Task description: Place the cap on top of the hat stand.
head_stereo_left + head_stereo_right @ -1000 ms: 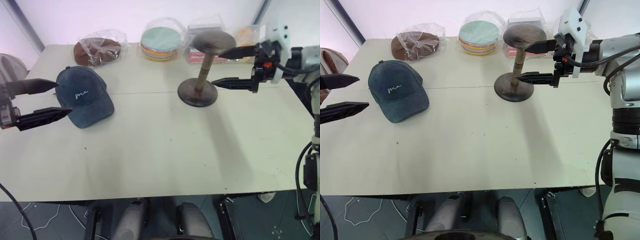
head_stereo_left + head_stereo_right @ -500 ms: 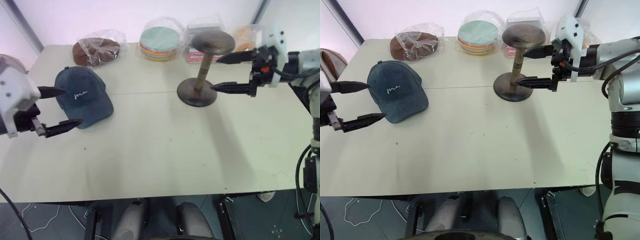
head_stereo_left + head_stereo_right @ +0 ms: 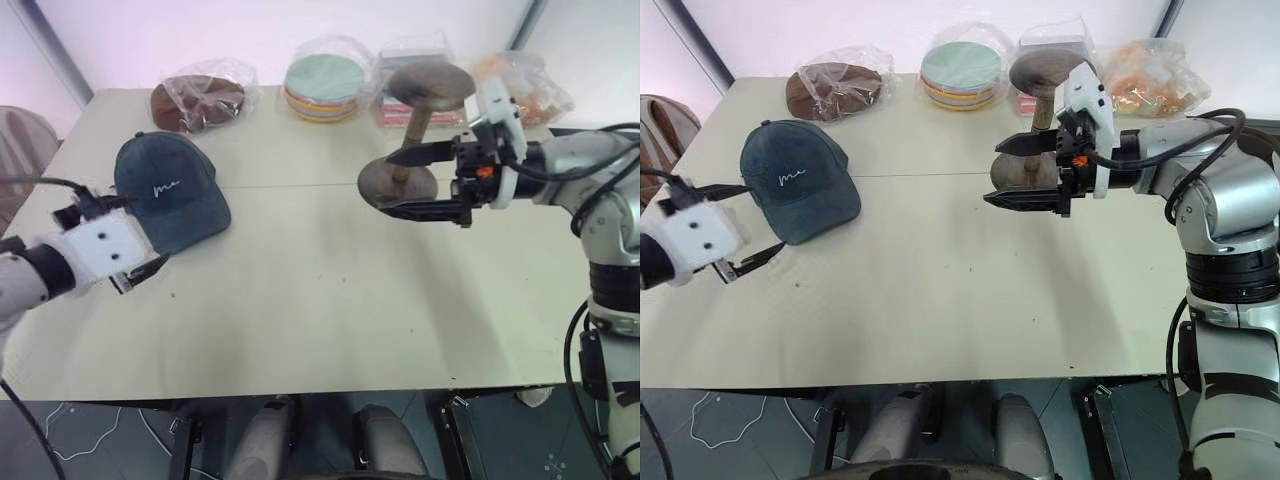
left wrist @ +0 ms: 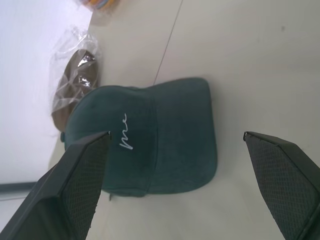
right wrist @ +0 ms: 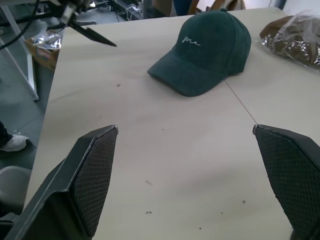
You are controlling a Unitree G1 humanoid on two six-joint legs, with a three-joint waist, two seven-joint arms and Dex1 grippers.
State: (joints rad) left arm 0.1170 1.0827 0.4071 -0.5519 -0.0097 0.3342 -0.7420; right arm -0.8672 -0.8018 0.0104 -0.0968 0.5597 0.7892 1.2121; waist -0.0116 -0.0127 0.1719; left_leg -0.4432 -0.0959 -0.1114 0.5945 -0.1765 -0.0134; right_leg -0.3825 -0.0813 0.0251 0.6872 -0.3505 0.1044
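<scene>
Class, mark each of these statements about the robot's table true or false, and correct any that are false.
1. The cap lies flat on the table. True.
2. The cap already sits on the hat stand. False: the stand's domed top is bare and the cap is well away from it, toward the robot's left.
3. The left gripper stands open near the cap's brim without holding it. True.
4. The right gripper is shut on the stand's post. False: its fingers are spread wide in front of the stand, gripping nothing.
5. Plastic-wrapped stacks of discs lie along the table's far edge. True.
</scene>
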